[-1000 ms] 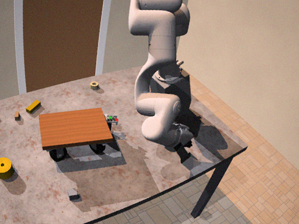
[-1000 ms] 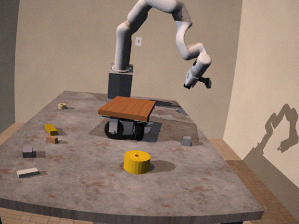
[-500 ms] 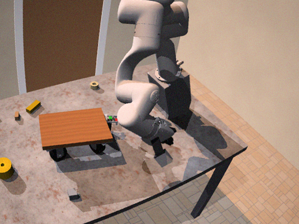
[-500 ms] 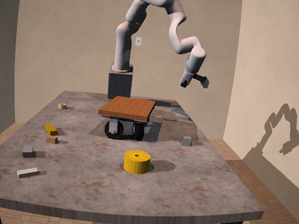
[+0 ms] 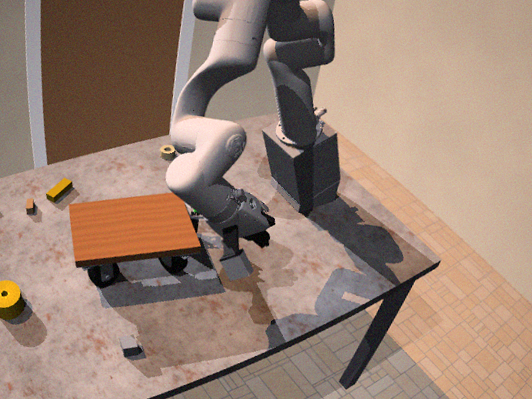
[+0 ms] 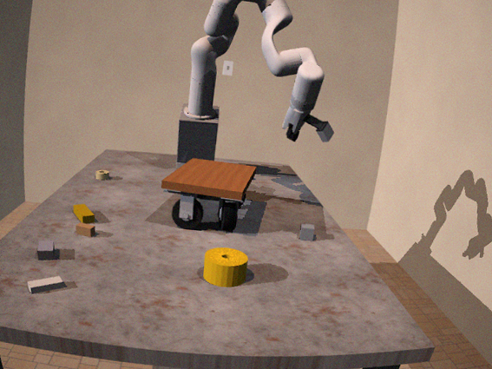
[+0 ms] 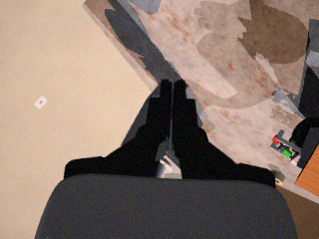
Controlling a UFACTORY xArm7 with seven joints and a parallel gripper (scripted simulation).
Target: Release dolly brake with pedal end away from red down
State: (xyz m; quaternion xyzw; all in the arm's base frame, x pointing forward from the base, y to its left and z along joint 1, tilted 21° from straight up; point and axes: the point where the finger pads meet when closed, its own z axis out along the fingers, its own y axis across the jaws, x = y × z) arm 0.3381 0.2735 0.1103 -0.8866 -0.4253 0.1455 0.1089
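Note:
The dolly point(image 5: 133, 228) has an orange wooden deck on black casters and stands mid-table; it also shows in the exterior view point(image 6: 210, 178). The brake pedal point(image 7: 282, 147), with red and green ends, shows at the right edge of the wrist view next to a corner of the deck. In the top view the arm hides it almost fully; only a green speck point(image 5: 194, 212) shows. My gripper point(image 6: 293, 133) hangs high above the table, to the right of the dolly and apart from it. Its black fingers point(image 7: 167, 86) are shut together with nothing between them.
A yellow cylinder point(image 6: 225, 266) stands at the front. A grey cube point(image 6: 306, 231) lies right of the dolly. A yellow block point(image 6: 83, 212), a brown block point(image 6: 85, 228) and other small blocks lie at the left. A small ring point(image 6: 102, 174) lies at the back left. The arm's pedestal point(image 6: 197, 134) stands behind the dolly.

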